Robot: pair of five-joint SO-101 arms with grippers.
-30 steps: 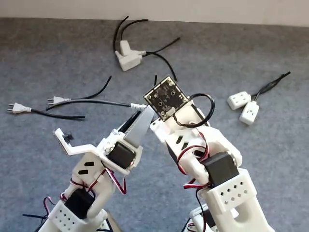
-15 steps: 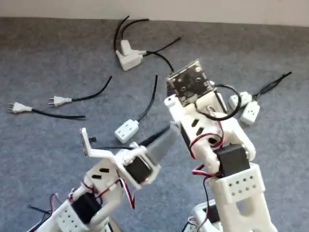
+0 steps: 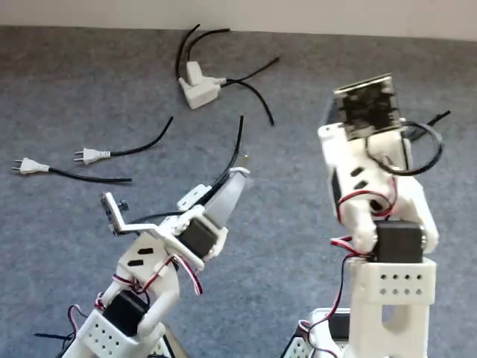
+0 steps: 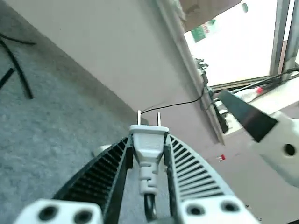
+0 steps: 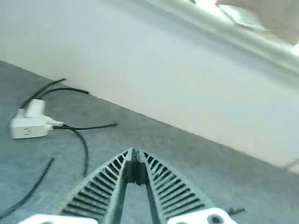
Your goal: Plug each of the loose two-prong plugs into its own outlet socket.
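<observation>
My left gripper (image 4: 148,139) is shut on a white two-prong plug (image 4: 148,150), prongs sticking out past the fingertips. From above, this gripper (image 3: 237,176) is raised over the carpet mid-table, with a white outlet socket (image 3: 191,198) partly hidden just behind it. Two loose plugs (image 3: 89,155) (image 3: 28,167) lie on the left. At the far middle, a socket with a plug in it (image 3: 198,89) also appears in the right wrist view (image 5: 27,124). My right gripper (image 5: 136,164) is shut on nothing, held high and pointing toward the far wall.
The right arm (image 3: 373,186) stands tall on the right, its camera board (image 3: 365,104) covering the carpet behind it. A black cable end (image 3: 438,117) pokes out at far right. Black cords (image 3: 235,145) trail across the grey carpet. The wall runs along the far edge.
The right arm has swung from the middle to the right and risen, hiding the two sockets there. The left gripper dipped, then rose toward the middle, still holding the plug.
</observation>
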